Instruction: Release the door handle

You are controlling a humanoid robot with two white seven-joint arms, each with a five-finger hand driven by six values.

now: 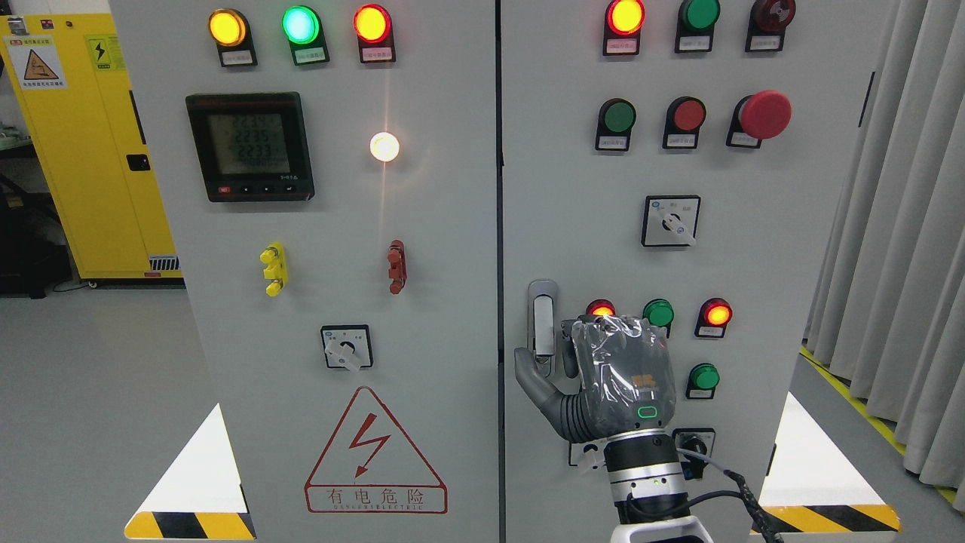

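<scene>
Right hand [603, 377] at door handle [542, 320], thumb hooked beside it, fingers hidden: grip state indeterminate. Advised: uncurl fully, withdraw straight back, avoid nearby switches.

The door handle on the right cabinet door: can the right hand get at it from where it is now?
Probably yes. The right hand is already at the door handle, its thumb beside the handle's lower end. Nothing stands between them. Whether the fingers actually touch the handle cannot be told.

Meter [249, 146] reads 2235; warning sign [375, 452] reads 有电危险.
</scene>
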